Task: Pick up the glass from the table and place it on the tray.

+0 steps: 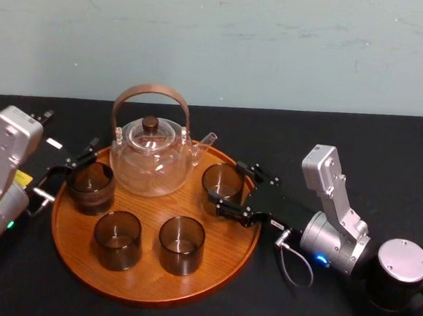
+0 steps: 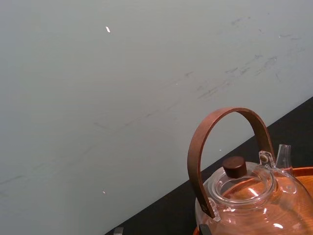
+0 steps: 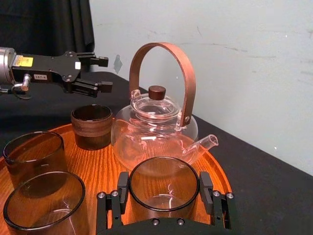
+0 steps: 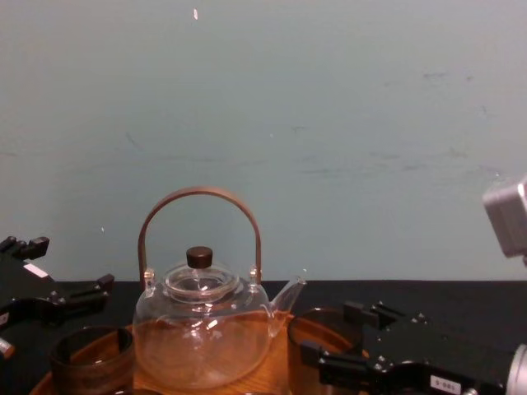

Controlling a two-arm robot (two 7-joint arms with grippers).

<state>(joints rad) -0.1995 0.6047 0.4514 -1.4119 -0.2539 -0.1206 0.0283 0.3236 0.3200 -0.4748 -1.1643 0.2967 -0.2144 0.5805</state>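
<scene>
Black table, glass upright on tray, clasped in right hand

We make out no legible txt anywhere: a yellow sticker and a white label w/ dark print sit on the left gripper body, chars too small to read. A white tag on the right gripper carries a short code, likewise unreadable.
</scene>
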